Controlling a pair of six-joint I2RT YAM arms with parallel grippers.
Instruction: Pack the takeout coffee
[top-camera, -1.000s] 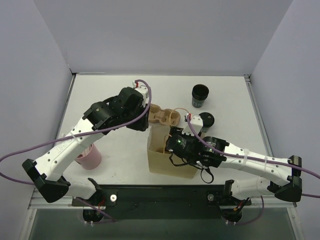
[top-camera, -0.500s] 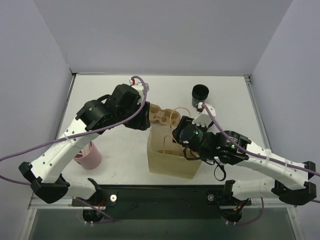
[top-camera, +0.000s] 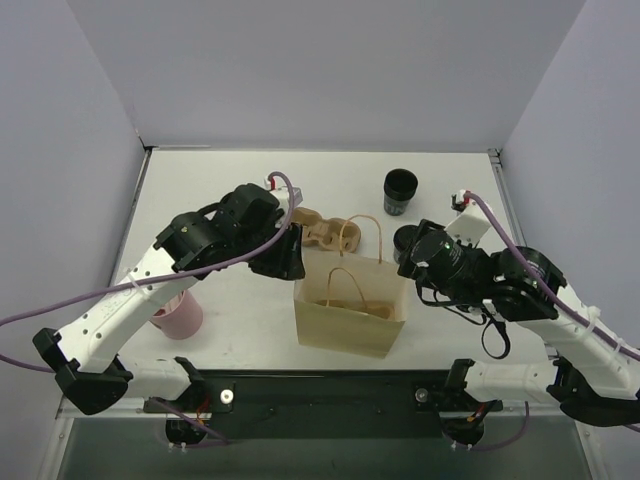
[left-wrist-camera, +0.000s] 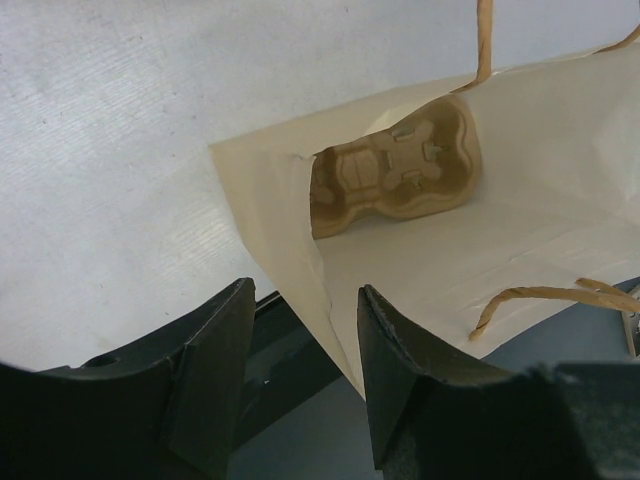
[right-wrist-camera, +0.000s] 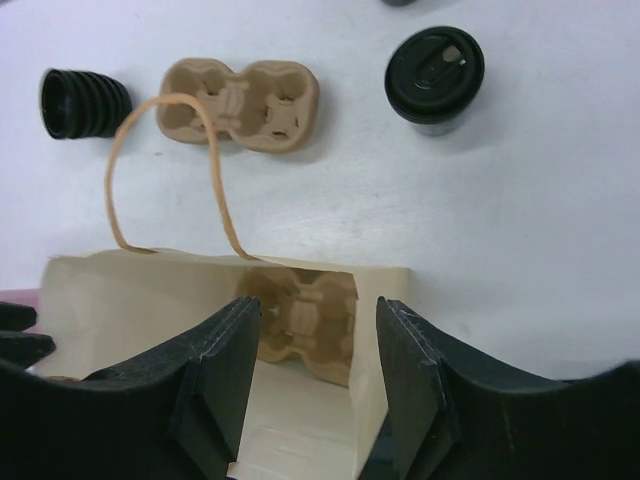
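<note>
The takeout coffee (right-wrist-camera: 435, 75), a small black cup with a round black lid, stands on the table beyond the paper bag (top-camera: 350, 318); in the top view my right arm partly hides it. The bag stands upright, mouth open, with a brown pulp carrier (left-wrist-camera: 395, 170) lying inside. My left gripper (top-camera: 293, 258) is open at the bag's left end, the bag's wall (left-wrist-camera: 300, 270) loose between its fingers. Over the bag's right end, my right gripper (top-camera: 405, 245) is also open and straddles that wall (right-wrist-camera: 368, 400).
A second pulp carrier (top-camera: 325, 230) lies on the table behind the bag. A stack of lidless black cups (top-camera: 400, 190) stands at the back right. Black lids (right-wrist-camera: 85, 103) lie stacked left of that carrier. A pink cup (top-camera: 178, 312) stands near the front left.
My right arm has drawn back rightward from over the bag to its right end, jaws narrower. The left jaws have opened somewhat at the bag's left edge. The bag's mouth now shows open.
</note>
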